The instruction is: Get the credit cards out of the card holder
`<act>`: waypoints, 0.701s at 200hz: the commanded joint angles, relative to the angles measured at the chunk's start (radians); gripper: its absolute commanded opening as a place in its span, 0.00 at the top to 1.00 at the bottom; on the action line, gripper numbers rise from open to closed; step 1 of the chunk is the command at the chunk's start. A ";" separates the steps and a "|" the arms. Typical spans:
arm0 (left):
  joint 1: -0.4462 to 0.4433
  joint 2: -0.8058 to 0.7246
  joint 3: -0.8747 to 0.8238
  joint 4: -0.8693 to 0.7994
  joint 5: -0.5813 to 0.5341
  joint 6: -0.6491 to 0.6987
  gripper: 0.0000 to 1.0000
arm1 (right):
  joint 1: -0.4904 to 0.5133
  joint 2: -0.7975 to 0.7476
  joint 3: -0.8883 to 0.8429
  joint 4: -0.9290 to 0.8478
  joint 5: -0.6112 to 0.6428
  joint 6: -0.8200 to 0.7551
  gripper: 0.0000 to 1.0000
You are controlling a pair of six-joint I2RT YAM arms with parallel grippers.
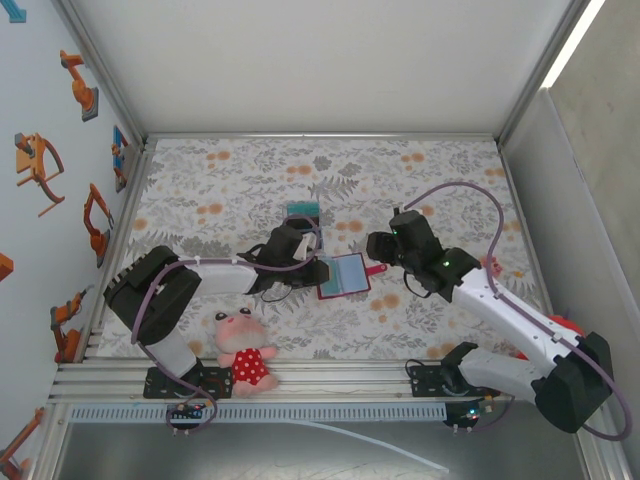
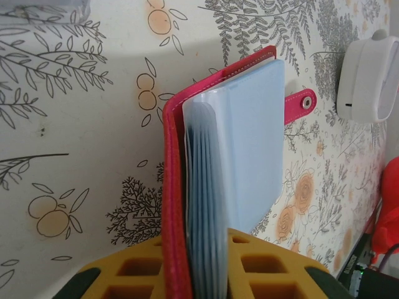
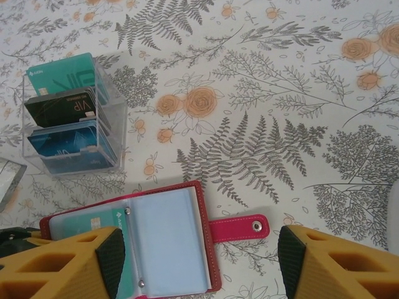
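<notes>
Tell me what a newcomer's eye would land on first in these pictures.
The red card holder lies open in the middle of the floral table, one side clamped in the left tool, the right tool open above it. Just behind it a clear stand holds teal, black and blue credit cards. A plush toy in a red dress sits at the near edge.

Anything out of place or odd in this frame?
Only the plush toy: it lies at the table's near edge, partly on the metal rail beside the left arm's base, unrelated to the task. The card holder and clear card box look orderly.
</notes>
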 commanded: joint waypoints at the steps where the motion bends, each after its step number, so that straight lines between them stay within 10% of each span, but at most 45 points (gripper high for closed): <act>1: 0.006 0.002 0.031 -0.041 0.002 0.023 0.76 | -0.005 0.007 0.016 0.038 -0.032 0.020 0.34; 71: 0.002 -0.076 0.031 -0.211 -0.111 0.081 0.48 | -0.005 0.022 -0.026 0.035 -0.107 0.057 0.37; 140: -0.065 -0.179 0.055 -0.377 -0.419 0.128 0.45 | -0.005 0.049 -0.048 0.073 -0.260 0.056 0.48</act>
